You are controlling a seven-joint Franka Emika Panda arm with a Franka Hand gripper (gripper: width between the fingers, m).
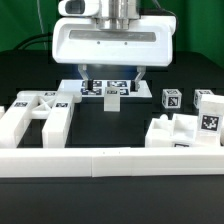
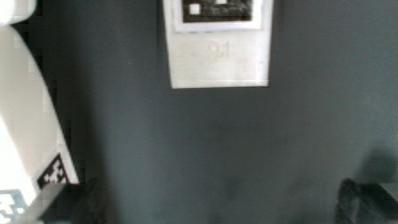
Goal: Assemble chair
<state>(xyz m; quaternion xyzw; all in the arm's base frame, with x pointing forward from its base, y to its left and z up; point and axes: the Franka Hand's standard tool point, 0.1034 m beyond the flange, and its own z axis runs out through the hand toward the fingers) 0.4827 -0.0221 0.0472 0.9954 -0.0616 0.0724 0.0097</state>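
Note:
The chair lies in loose white tagged pieces. In the exterior view an X-braced frame (image 1: 40, 115) sits at the left, a short post (image 1: 113, 100) stands in the middle, and two tagged blocks (image 1: 172, 98) (image 1: 207, 106) and a stepped slab (image 1: 182, 135) are at the right. My gripper (image 1: 112, 76) hangs low over the far middle of the table, above the marker board (image 1: 104, 88), open, with nothing between its fingers. The wrist view shows mostly dark table, the short post (image 2: 219, 45), the edge of a white tagged piece (image 2: 25, 120) and two dark fingers (image 2: 372, 200) at the bottom corners.
A long low white border wall (image 1: 110, 162) runs across the front of the table. Black table surface (image 1: 110, 125) lies between the frame and the right-hand pieces.

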